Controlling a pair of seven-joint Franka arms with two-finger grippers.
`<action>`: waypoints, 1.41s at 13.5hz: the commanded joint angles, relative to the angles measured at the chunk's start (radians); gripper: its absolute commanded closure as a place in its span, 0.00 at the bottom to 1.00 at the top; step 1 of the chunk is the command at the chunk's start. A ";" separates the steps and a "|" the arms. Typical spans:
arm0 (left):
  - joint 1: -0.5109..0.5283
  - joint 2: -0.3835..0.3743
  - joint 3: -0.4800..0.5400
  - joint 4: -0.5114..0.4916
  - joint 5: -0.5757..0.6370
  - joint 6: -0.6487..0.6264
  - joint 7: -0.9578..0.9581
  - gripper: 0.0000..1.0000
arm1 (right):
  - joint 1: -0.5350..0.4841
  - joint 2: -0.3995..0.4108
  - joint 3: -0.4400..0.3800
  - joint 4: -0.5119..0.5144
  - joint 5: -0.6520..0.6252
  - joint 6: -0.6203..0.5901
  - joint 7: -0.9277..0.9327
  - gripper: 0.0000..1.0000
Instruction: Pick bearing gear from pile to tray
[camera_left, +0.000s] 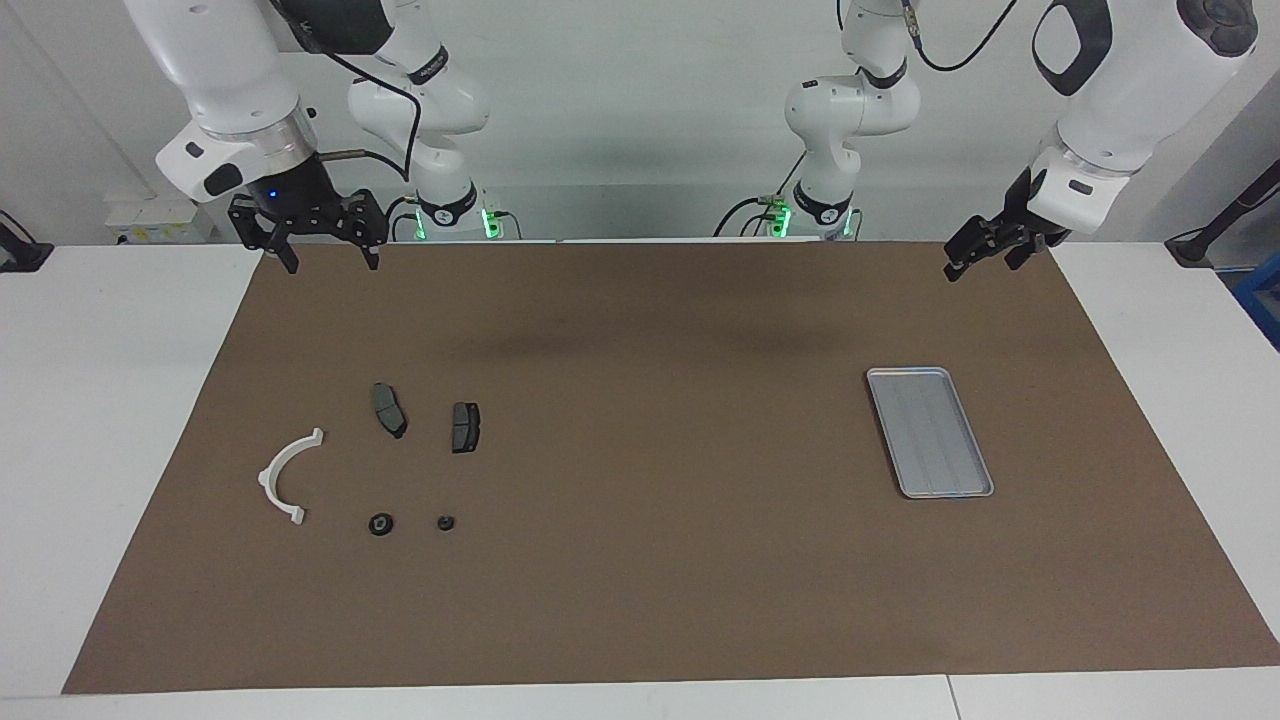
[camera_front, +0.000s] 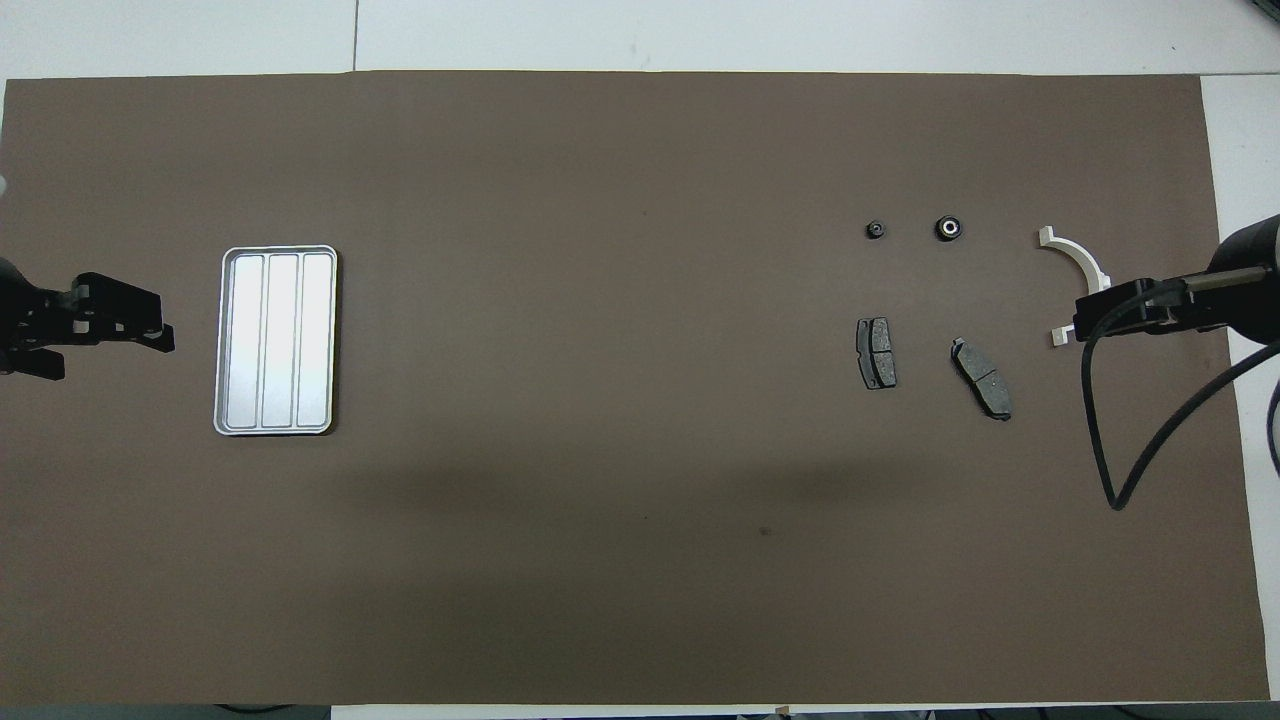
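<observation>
We have not begun: both our right gripper and left gripper hang open, empty. The small black round bearing gear lies among the pile, well apart from the shallow silver metal tray. Next, our right gripper must descend over it.

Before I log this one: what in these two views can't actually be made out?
- Overhead view: the right gripper covers part of the white bracket's lower half; its upper half and lower tip show.
- Both views: the two small black round pieces are too small to tell whether either has teeth.
- Overhead view: the left gripper is partly cut off by the frame edge.
- Tray: nothing hidden.
</observation>
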 joint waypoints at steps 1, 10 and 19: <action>0.002 -0.006 -0.004 -0.003 0.009 -0.011 -0.002 0.00 | -0.017 -0.009 0.012 -0.004 -0.010 0.006 -0.016 0.00; 0.002 -0.006 -0.004 -0.003 0.009 -0.011 -0.002 0.00 | -0.014 -0.043 0.012 -0.006 0.005 -0.014 -0.018 0.00; 0.002 -0.006 -0.004 -0.003 0.009 -0.011 -0.002 0.00 | 0.048 0.127 0.022 -0.021 0.004 0.158 0.111 0.00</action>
